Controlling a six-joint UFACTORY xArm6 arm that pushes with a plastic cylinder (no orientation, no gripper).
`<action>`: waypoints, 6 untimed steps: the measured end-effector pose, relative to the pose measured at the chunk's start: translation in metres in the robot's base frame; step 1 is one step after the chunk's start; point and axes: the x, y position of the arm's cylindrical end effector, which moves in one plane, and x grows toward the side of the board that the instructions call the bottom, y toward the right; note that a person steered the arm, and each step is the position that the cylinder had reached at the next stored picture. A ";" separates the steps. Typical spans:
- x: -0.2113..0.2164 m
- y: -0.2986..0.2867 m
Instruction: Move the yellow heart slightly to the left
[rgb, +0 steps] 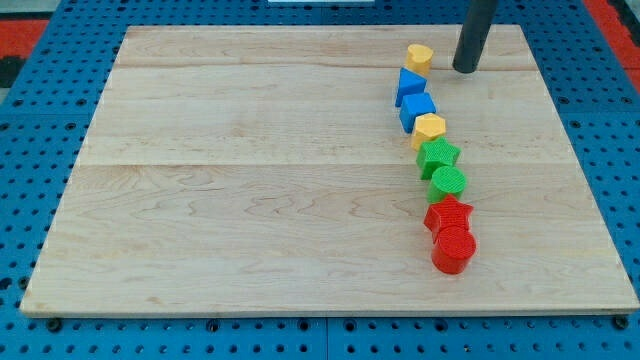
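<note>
The yellow heart (419, 56) lies near the view's top, right of centre, on the wooden board (250, 180). It heads a line of blocks running down the view. My tip (465, 69) stands just to the right of the heart, a small gap apart from it. Below the heart come a blue triangle-like block (409, 85), a blue cube (417, 108), a yellow hexagon (429, 128), a green star (438, 156), a green cylinder (448, 183), a red star (448, 214) and a red cylinder (454, 249).
The board rests on a blue pegboard table (40, 150). The line of blocks runs from the heart down to the red cylinder, each touching or nearly touching its neighbour.
</note>
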 end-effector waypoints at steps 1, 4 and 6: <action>-0.002 -0.002; -0.017 -0.032; -0.017 0.000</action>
